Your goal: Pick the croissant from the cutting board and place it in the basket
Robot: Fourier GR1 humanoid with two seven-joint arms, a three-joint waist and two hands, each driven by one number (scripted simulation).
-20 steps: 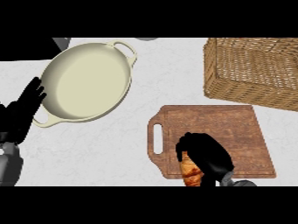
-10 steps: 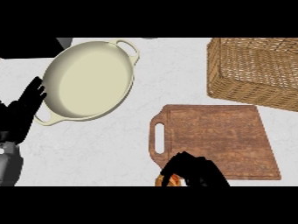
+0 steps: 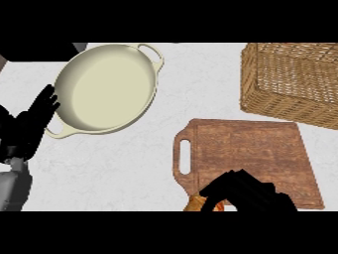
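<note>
The right hand (image 3: 246, 192) shows at the lower edge of the head view, over the near left corner of the wooden cutting board (image 3: 253, 148), with its black fingers curled round the croissant (image 3: 196, 203). Only a small golden-brown end of the croissant shows, poking out at the left of the fingers just past the board's near edge; the rest is hidden by the hand, and it cannot be told whether the croissant is touching the board or clear of it. The rest of the board is bare, its handle slot on the left side. The wicker basket (image 3: 296, 106) stands beyond the board at the upper right, well apart from the hand. A cream oval dish (image 3: 105, 89) with two small handles sits on the pale worktop (image 3: 128, 166) to the left of the board. The left hand (image 3: 21, 130) rests open near the left edge, fingers straight and pointing up, just beside the dish's near handle.
</note>
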